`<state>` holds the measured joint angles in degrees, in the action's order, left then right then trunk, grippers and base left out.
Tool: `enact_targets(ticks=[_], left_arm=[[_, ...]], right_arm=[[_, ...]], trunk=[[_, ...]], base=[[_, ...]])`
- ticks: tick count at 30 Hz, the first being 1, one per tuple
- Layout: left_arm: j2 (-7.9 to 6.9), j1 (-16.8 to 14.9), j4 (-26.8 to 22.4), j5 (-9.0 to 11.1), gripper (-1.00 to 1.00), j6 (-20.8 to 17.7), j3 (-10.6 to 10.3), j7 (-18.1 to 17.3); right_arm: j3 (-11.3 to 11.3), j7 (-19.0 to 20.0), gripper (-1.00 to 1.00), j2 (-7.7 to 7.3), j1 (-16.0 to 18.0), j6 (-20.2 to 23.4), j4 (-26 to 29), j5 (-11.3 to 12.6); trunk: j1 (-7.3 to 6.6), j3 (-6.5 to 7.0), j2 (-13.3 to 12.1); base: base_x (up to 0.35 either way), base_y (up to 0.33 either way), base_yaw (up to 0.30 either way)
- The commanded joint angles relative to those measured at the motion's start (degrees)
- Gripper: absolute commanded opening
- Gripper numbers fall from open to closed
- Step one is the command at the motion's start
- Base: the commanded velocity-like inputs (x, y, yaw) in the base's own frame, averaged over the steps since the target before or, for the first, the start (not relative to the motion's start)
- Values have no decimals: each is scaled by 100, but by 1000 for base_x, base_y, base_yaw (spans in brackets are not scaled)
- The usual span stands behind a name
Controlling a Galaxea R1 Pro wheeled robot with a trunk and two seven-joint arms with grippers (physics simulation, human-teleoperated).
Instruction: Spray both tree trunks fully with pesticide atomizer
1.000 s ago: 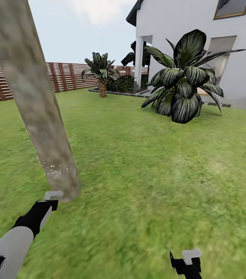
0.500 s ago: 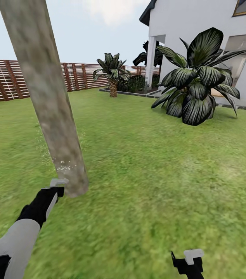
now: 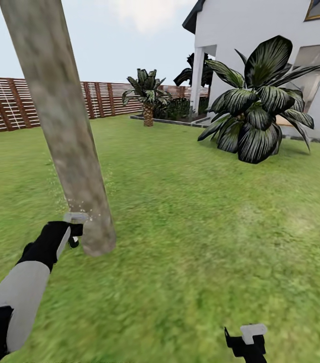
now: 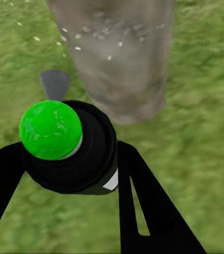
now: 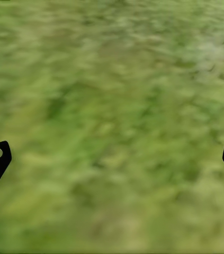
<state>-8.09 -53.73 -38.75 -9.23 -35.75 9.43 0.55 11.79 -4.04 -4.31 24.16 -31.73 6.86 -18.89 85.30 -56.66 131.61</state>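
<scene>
Head view — mottled grey-tan tree trunk [image 3: 64,131], white-flecked low down.

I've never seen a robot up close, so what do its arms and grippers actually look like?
The left arm has a smooth pale grey forearm shell, black at the wrist and elbow. The left gripper is black with a pale grey block at its tip. Its fingers are flat black bars with slot cut-outs. The right gripper is likewise black with a pale block.

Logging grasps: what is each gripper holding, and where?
Left gripper clamps the black, green-capped pesticide atomizer around its body. Right gripper is open, holding nothing.
</scene>
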Motion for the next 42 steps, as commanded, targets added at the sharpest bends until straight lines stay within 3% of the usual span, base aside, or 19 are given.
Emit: enact_targets(ticks=[1,5,7,9,11,15,17,22,36,39,42], left_arm=[[68,-86,0,-46,-100,-51,-7,-1],[-72,-350,4,-56,-100,-407,-27,-33],[-387,-390,7,-53,-100,-435,-34,-149],[-514,-354,5,-68,-100,-430,-45,-381],[-513,-328,0,-84,-100,-426,-132,-488],[-410,-331,-4,-87,-100,-438,-649,-505],[-370,-339,-147,-86,-100,-447,-779,-496],[-362,-333,-485,-71,-100,-644,-777,-490],[-380,-331,-521,-101,-100,-661,-753,-485],[-428,-325,-516,-99,-100,-661,-751,-484],[-574,-292,-493,-111,-100,-656,-725,-472]], right_arm=[[-1,0,100,0,0,0,0,-1],[-1,0,100,5,1,1,0,-2],[-1,0,100,1,1,-1,0,-1],[-1,0,100,3,1,0,0,0],[-1,0,100,4,1,0,0,0],[-1,0,100,6,-2,0,0,0],[-1,0,100,8,1,0,0,0],[-1,0,100,6,1,0,0,0],[-1,0,100,-1,-1,1,0,-2],[-1,0,100,-1,1,1,0,-1],[-1,0,100,0,-2,1,0,0]], trunk=[[0,0,0],[0,0,0],[0,0,0],[0,0,0],[0,0,0],[0,0,0],[0,0,0],[0,0,0],[0,0,0],[0,0,0],[0,0,0]], base=[[0,0,226],[0,0,218],[0,0,35],[0,0,8],[0,0,1],[138,-28,24],[292,-80,226],[292,-67,110],[30,-267,1],[93,-274,0],[96,-274,7]])
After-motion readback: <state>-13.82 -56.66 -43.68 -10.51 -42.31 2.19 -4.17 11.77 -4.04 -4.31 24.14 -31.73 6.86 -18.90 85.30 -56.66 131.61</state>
